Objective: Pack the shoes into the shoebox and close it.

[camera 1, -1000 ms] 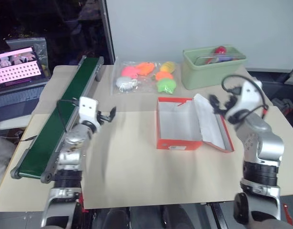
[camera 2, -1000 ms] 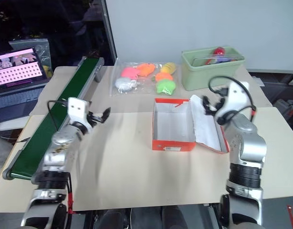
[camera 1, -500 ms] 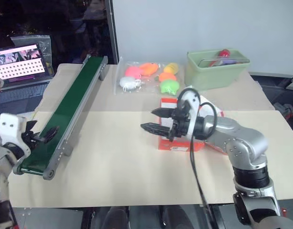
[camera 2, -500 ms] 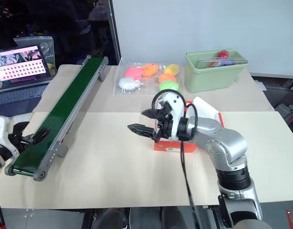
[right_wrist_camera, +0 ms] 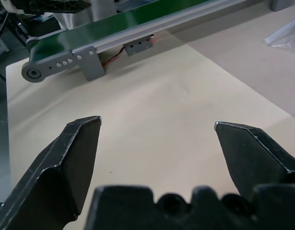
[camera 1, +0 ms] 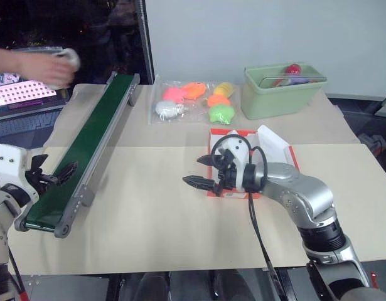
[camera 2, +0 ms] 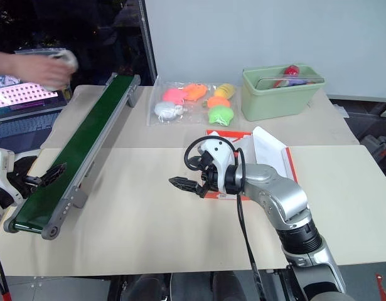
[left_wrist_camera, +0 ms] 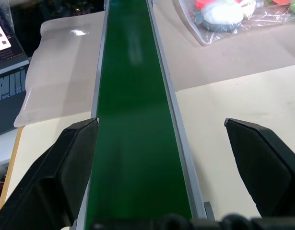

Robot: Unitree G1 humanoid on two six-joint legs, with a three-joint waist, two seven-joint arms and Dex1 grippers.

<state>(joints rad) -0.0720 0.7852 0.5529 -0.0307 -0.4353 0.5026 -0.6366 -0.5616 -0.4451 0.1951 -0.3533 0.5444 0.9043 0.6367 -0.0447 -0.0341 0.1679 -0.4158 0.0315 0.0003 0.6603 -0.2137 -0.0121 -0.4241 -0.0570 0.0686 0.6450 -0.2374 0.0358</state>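
Both grippers spread, empty: left (camera 1: pixel 54 175) waits at belt (camera 1: pixel 92 147) end for shoe in hand (camera 1: pixel 51 68); right (camera 1: pixel 202 172) fronts open box (camera 1: pixel 225 133).

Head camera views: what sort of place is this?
Probably a robot test bench in a lab: a green conveyor belt on a paper-covered table, a laptop alongside, and an open shoebox for packing.
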